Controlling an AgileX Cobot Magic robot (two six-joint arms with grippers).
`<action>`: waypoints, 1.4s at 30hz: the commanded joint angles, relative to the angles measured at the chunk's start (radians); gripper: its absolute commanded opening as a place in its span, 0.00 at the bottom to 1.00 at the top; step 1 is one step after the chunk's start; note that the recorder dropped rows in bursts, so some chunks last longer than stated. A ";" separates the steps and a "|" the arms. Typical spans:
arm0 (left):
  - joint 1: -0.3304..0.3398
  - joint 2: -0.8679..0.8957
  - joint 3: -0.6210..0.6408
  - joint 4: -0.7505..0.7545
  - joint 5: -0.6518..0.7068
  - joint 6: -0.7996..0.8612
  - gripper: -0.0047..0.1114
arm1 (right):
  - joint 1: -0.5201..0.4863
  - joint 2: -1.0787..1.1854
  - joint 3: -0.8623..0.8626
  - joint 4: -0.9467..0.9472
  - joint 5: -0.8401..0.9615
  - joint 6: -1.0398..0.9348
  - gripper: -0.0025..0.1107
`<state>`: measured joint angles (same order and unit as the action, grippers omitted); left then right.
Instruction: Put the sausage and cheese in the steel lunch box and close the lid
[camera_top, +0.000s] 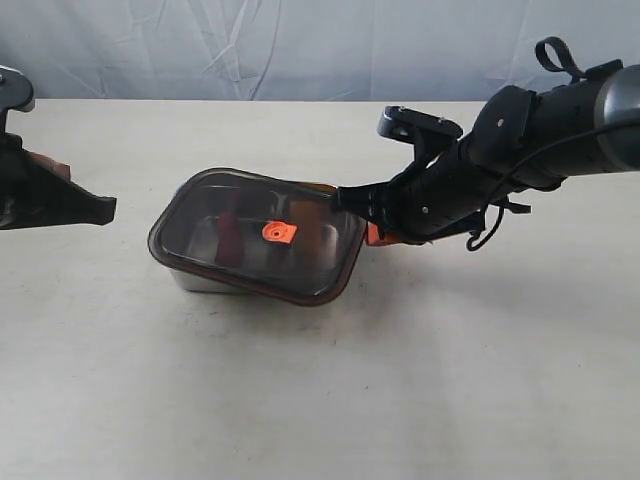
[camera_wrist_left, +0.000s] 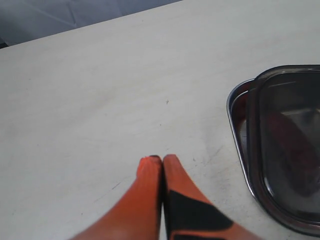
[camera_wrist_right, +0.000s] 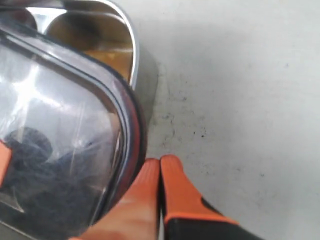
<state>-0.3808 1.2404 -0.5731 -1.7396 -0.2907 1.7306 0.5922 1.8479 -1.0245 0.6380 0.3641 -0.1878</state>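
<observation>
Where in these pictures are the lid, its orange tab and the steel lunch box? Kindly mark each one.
lid (camera_top: 250, 240): exterior view, dark top face near its middle.
orange tab (camera_top: 279, 232): exterior view, centre of the tab.
steel lunch box (camera_wrist_left: 234, 119): left wrist view, uncovered steel edge beside the lid.

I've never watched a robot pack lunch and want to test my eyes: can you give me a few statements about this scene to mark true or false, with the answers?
1. The lid sits squarely on the steel lunch box, covering it all. False: it lies askew, and a corner of the box shows.
2. The left jaws are shut. True.
3. The left jaws grip the lid. False: they hold nothing, off to the side above the table.
4. The right jaws are close by the lid's edge. True.
5. The lid carries an orange tab. True.
</observation>
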 joint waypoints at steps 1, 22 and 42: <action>0.002 -0.005 -0.005 -0.005 0.003 -0.004 0.04 | 0.002 -0.008 0.001 0.007 -0.071 0.004 0.02; 0.002 -0.005 -0.005 -0.005 0.002 -0.004 0.04 | -0.002 -0.006 -0.135 -0.140 -0.030 0.006 0.02; 0.002 0.078 -0.005 -0.005 0.032 -0.004 0.04 | -0.015 -0.056 -0.137 -0.203 0.310 0.008 0.02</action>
<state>-0.3808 1.2870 -0.5731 -1.7396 -0.2803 1.7306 0.5726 1.8016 -1.1545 0.4499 0.5738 -0.1797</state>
